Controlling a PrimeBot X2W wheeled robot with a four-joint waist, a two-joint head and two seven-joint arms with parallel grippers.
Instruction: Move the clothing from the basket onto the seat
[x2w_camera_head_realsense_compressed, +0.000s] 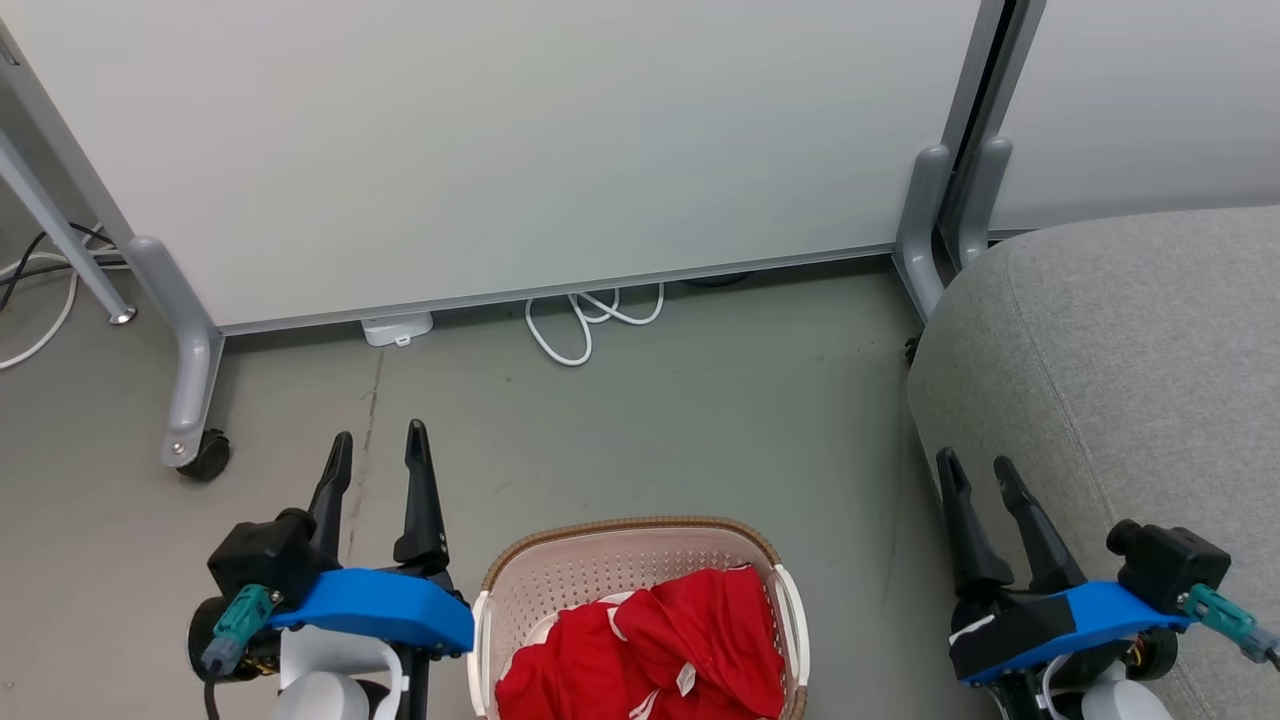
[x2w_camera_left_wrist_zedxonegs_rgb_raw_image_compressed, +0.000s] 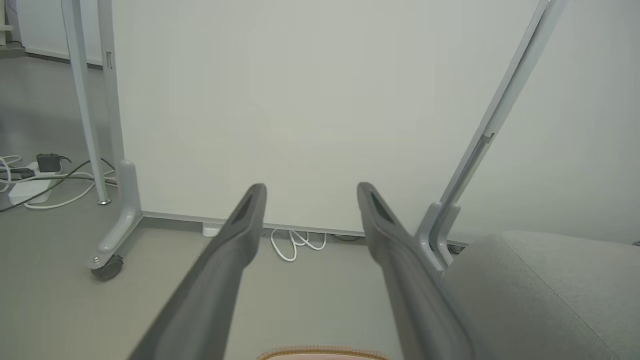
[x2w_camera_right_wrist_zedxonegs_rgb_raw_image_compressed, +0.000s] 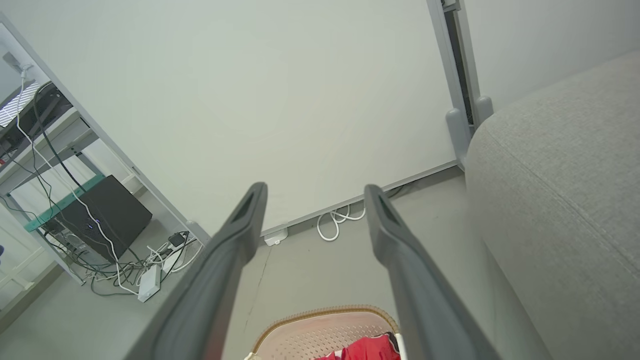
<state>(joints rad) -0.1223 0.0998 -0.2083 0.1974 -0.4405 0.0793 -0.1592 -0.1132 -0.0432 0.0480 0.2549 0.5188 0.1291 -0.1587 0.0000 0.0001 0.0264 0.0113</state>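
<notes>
The cream basket (x2w_camera_head_realsense_compressed: 560, 575) with a brown rim stands on the floor at the bottom middle of the head view. Red clothing (x2w_camera_head_realsense_compressed: 660, 645) with white trim lies crumpled inside it. The grey seat (x2w_camera_head_realsense_compressed: 1120, 340) fills the right side. My left gripper (x2w_camera_head_realsense_compressed: 378, 446) hovers open to the left of the basket, holding nothing. My right gripper (x2w_camera_head_realsense_compressed: 977, 470) stands open over the seat's front edge, to the right of the basket. The right wrist view shows the basket rim (x2w_camera_right_wrist_zedxonegs_rgb_raw_image_compressed: 320, 314), a bit of clothing (x2w_camera_right_wrist_zedxonegs_rgb_raw_image_compressed: 370, 348) and the seat (x2w_camera_right_wrist_zedxonegs_rgb_raw_image_compressed: 560, 190). The left wrist view catches the basket rim (x2w_camera_left_wrist_zedxonegs_rgb_raw_image_compressed: 322, 353) and the seat (x2w_camera_left_wrist_zedxonegs_rgb_raw_image_compressed: 540, 285).
A white partition panel (x2w_camera_head_realsense_compressed: 500, 140) on grey castor legs (x2w_camera_head_realsense_compressed: 195, 400) stands behind the basket. White cables (x2w_camera_head_realsense_compressed: 590, 320) and a small white box (x2w_camera_head_realsense_compressed: 397, 328) lie at its foot. Bare grey floor (x2w_camera_head_realsense_compressed: 680, 430) lies between panel and basket. A shelf with cables (x2w_camera_right_wrist_zedxonegs_rgb_raw_image_compressed: 90, 225) is at the left.
</notes>
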